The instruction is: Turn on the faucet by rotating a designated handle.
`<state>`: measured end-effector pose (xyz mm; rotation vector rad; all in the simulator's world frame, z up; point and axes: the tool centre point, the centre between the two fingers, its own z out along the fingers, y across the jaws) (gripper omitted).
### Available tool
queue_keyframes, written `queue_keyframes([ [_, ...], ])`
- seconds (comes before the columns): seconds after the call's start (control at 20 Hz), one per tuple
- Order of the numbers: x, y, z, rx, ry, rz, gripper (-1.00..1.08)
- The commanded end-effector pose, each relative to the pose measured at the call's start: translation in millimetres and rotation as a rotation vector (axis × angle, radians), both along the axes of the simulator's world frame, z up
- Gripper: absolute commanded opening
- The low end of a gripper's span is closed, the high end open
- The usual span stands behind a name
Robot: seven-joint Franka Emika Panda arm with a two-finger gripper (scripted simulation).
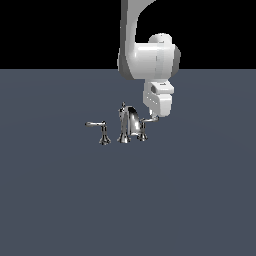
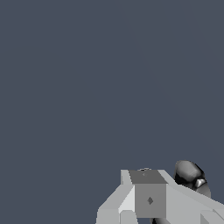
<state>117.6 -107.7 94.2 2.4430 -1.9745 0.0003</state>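
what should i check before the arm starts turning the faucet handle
1. Gripper at the right-hand handle in the exterior view: ok, its tip meets the lever's end.
2. Gripper shut on the lever: cannot tell, fingers show in the wrist view, but not their hold on it.
3. Spout out of the gripper's way: ok, beside it, apart.
4. Other handle untouched: ok, far from the arm.
5. Wrist view of contact: not ok, it shows only a chrome part past the gripper.
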Motion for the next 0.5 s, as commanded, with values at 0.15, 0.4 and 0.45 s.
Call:
queue_keyframes([
  [0.15,-15,-11,0,0.0,0.0,-0.001,-1.0],
  [0.4,-16,-5,0,0.004,-0.009,0.01,-1.0],
  [0.45,-19,-5,0,0.004,-0.008,0.009,-1.0],
])
